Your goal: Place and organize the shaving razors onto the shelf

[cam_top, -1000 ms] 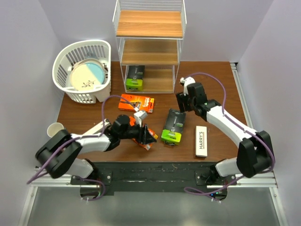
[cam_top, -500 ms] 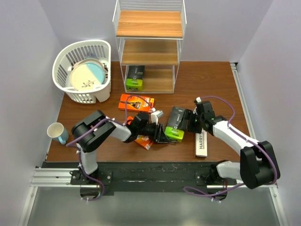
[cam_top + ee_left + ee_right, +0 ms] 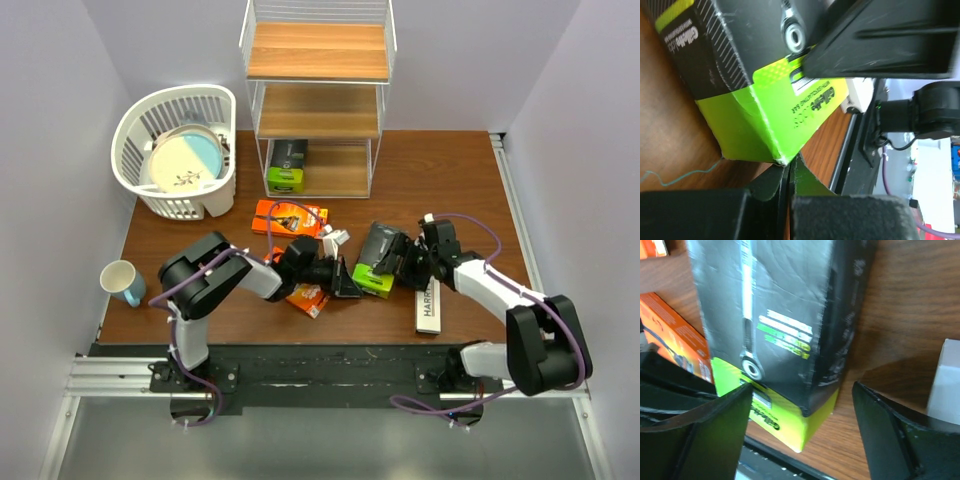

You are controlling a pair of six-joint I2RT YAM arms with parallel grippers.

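Note:
A black-and-lime-green razor pack (image 3: 376, 258) lies at the table's middle, between both grippers. My left gripper (image 3: 350, 282) is shut, its tips (image 3: 789, 172) pressed against the pack's lime corner (image 3: 765, 130). My right gripper (image 3: 397, 262) is open and straddles the pack's lime end (image 3: 790, 420), the right finger (image 3: 905, 435) clear of it. A second black-and-lime pack (image 3: 286, 165) stands on the shelf's (image 3: 318, 100) bottom board. One orange box (image 3: 290, 217) lies behind my left arm, another (image 3: 306, 297) under it. The HARRY'S box (image 3: 428, 302) lies right. The other white box is hidden.
A white slatted basket (image 3: 210, 105) holding a plate stands at the back left. A mug (image 3: 122, 280) sits at the front left edge. The shelf's upper two boards are bare. The table's front rail (image 3: 330, 360) runs in front of the pack's lime end.
My right gripper came down from near the shelf to straddle the pack. My left gripper swung right to the pack's lime end. The pack has shifted slightly right.

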